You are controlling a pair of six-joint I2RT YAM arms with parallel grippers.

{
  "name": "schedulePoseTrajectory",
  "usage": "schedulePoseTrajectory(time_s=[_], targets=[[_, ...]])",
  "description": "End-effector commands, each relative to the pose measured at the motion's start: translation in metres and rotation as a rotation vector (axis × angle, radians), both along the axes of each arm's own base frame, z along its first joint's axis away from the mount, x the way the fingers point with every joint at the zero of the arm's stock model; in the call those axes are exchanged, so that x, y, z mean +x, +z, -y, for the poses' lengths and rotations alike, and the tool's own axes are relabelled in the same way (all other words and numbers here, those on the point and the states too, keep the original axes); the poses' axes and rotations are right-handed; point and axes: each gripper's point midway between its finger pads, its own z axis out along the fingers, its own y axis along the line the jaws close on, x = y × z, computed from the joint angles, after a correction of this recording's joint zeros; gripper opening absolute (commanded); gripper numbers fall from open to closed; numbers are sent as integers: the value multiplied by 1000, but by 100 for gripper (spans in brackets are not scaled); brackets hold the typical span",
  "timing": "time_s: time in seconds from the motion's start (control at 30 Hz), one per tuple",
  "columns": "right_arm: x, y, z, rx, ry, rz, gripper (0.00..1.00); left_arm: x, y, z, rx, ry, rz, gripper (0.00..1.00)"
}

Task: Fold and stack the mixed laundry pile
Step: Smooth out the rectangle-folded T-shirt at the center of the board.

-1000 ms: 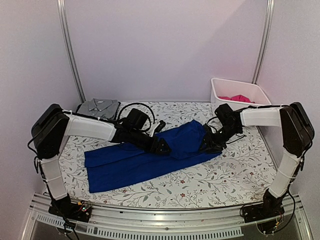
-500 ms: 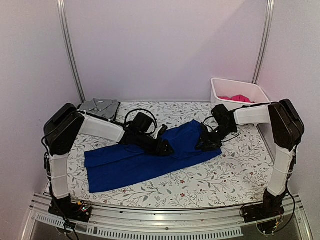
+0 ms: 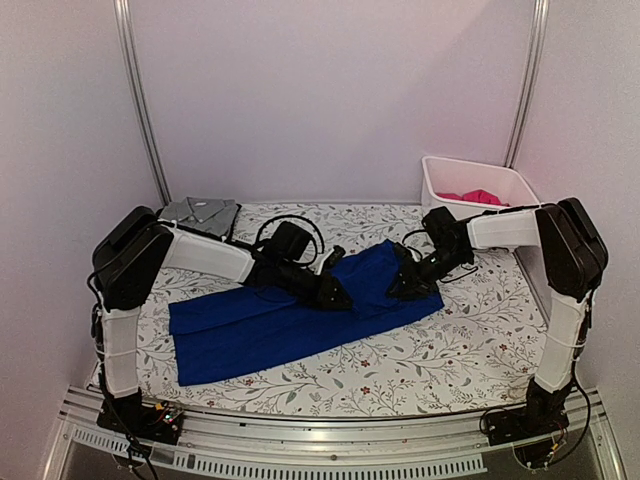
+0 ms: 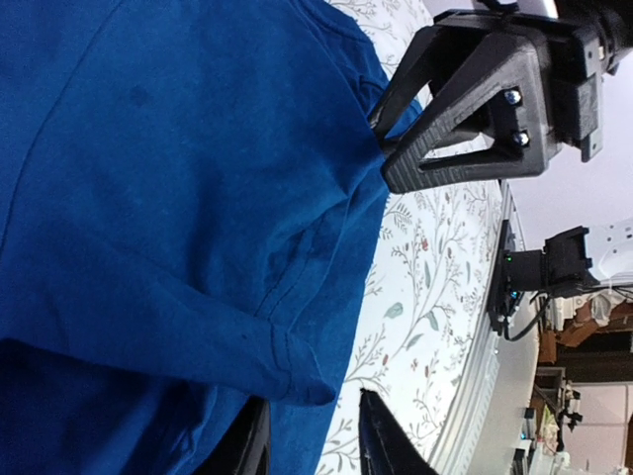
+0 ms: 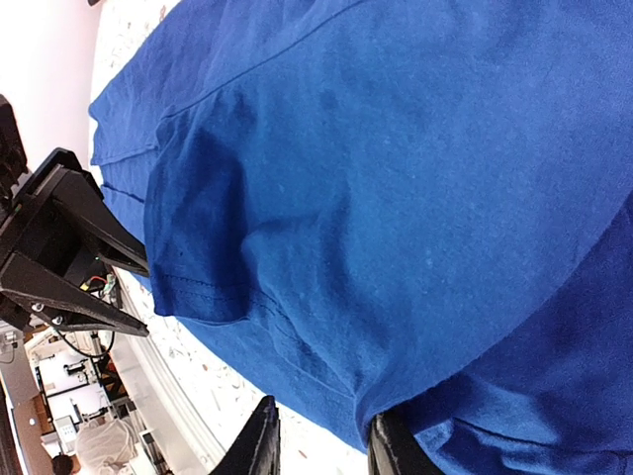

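A royal-blue garment lies spread on the floral table cover, bunched higher at its right end between the two arms. My left gripper rests low on that end. In the left wrist view its jaws stand partly closed but apart, with a folded hem of the blue garment between them. My right gripper faces it from the right; its jaws are also apart, straddling the blue garment's edge. A grey collared shirt lies folded at the back left. A magenta-pink garment sits in the bin.
The white plastic bin stands at the back right corner. The floral table cover shows in front of and right of the blue garment. The metal rail of the table's near edge runs between the arm bases.
Both grippers have narrowed their jaws around the blue garment's right end. The right gripper has slid a little left toward the left gripper, and the cloth between them has bunched.
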Motion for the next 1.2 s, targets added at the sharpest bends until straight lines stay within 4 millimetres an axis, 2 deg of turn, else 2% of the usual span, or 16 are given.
schedulePoseTrajectory(time_s=[0.0, 0.1, 0.2, 0.33, 0.47, 0.67, 0.93, 1.17], targets=[[-4, 6, -4, 57, 29, -6, 31, -6, 6, 13, -41, -52, 15, 30], [-10, 1, -1, 43, 30, -17, 36, -4, -1, 10, -12, -33, 7, 33], [-15, -10, 4, 13, 27, -36, 36, -2, -11, 8, 22, -10, -5, 38], [-16, -17, 8, -15, 18, -47, 31, -6, -23, 2, 72, 2, -50, 39], [-13, -16, 11, -25, 11, -42, 21, -7, -23, 2, 72, -1, -57, 29], [1, -1, 15, -17, -12, -9, 0, -12, -17, 4, 51, -23, -67, 2], [12, 14, 31, -23, -60, -14, 0, -21, -4, 8, 18, -56, -75, 0], [-6, 12, 33, -6, -39, -77, 0, -31, -5, 7, 10, -64, -104, 0]])
